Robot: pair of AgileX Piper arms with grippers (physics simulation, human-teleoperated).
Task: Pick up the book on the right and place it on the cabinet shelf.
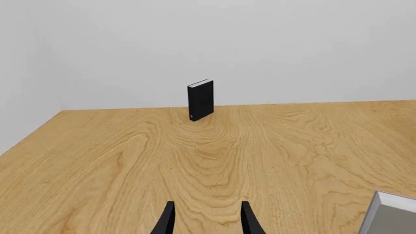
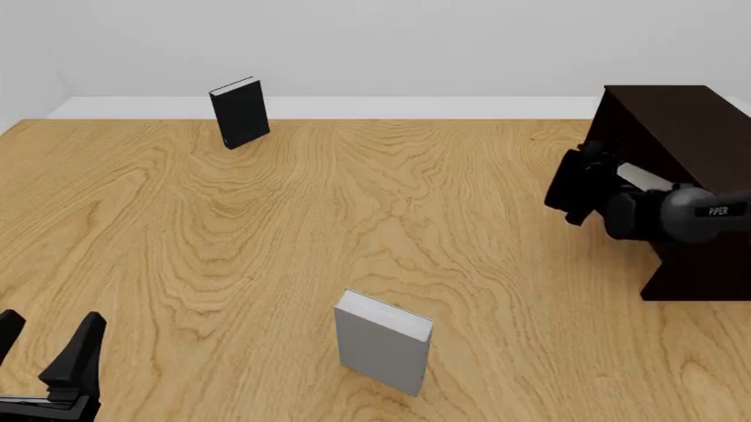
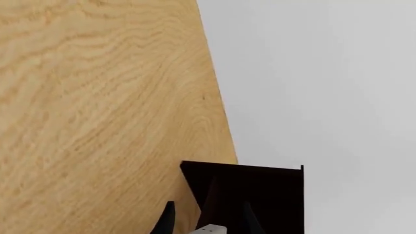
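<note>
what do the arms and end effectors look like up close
Both are matte black. The left end effector has two flat, tapered, blade-like fingers. The right arm is rounded dark grey-black with small white "PIPER" lettering on its casing; no loose cables show.

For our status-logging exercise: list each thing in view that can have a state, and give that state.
left claw: open, empty.
right claw: shut on slim book.
slim book: held off the table, by the cabinet.
grey book: upright on table.
black book: upright on table.
cabinet: upright, shelf hidden.
</note>
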